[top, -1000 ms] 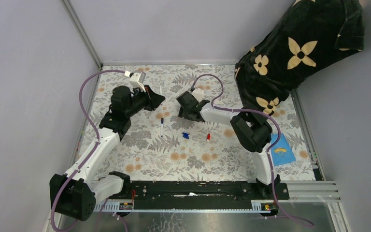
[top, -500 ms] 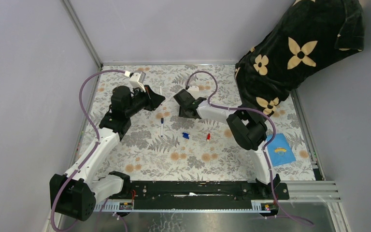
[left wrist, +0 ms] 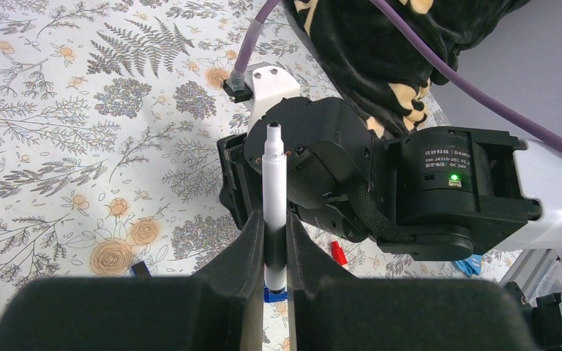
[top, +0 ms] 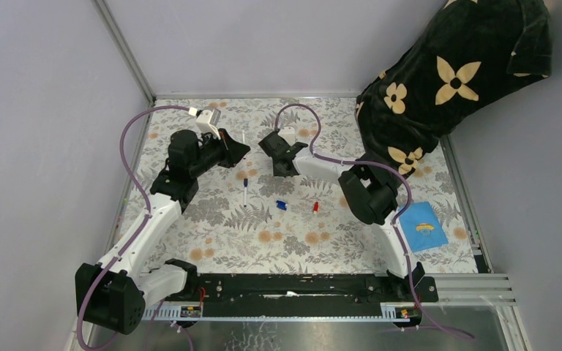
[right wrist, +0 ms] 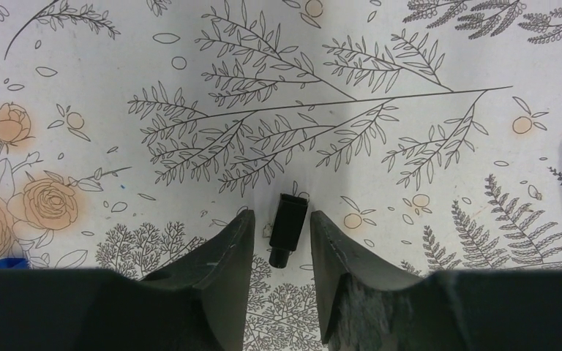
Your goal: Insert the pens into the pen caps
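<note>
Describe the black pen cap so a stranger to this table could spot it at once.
On the flowered table, find the right gripper near the far middle. The black cap lies flat between its fingers. Unlike the blue cap and red cap, which lie nearer the arm bases, it is black.

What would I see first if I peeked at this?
A big black cloth with yellow flowers looms at the far right corner of the flowery table. The left jaws pinch a white pen, and the right jaws stand either side of a tiny black cap lying on the table.
</note>
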`<state>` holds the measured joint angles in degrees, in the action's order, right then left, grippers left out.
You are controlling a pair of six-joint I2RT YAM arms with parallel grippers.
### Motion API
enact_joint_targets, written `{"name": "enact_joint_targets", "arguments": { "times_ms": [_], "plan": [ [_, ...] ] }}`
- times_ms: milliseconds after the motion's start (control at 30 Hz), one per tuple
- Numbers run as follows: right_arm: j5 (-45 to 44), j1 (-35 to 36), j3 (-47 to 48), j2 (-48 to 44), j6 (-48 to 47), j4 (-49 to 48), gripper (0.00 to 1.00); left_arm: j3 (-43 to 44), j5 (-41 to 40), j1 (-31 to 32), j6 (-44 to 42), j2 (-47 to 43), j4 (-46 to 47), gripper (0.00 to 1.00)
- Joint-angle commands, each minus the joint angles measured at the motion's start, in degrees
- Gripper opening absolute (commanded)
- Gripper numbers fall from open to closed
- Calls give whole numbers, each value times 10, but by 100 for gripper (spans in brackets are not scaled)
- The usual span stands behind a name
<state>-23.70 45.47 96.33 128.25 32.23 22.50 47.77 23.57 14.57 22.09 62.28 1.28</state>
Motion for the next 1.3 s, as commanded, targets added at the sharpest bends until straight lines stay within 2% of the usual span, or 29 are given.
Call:
{"name": "enact_joint_targets", "arguments": {
  "times_ms": [0,300,467,567,733,833,967,1100,1267],
  "plan": [
    [-25,-2,13,26,-21,46,40,16,6,-3,-7,-9,9,0],
    [-14,-4,28,35,-27,58,32,16,7,-3,-6,-10,10,0],
    [-8,-4,25,18,-34,63,24,16,7,-3,-6,-10,9,0],
    [13,-4,3,-22,-49,41,19,16,8,-3,-6,-9,10,0],
    [53,-14,-65,-123,-65,-18,2,16,17,-3,-6,-9,13,0],
    [96,-31,-103,-188,-79,-49,0,18,36,-3,-4,-7,19,0],
    [181,-60,-185,-288,-86,-133,0,16,87,-2,0,0,39,0],
    [250,-83,-304,-410,-69,-308,0,14,140,5,5,6,63,0],
    [257,-84,-410,-519,-56,-482,0,10,173,43,6,4,90,0]
  ]
}}
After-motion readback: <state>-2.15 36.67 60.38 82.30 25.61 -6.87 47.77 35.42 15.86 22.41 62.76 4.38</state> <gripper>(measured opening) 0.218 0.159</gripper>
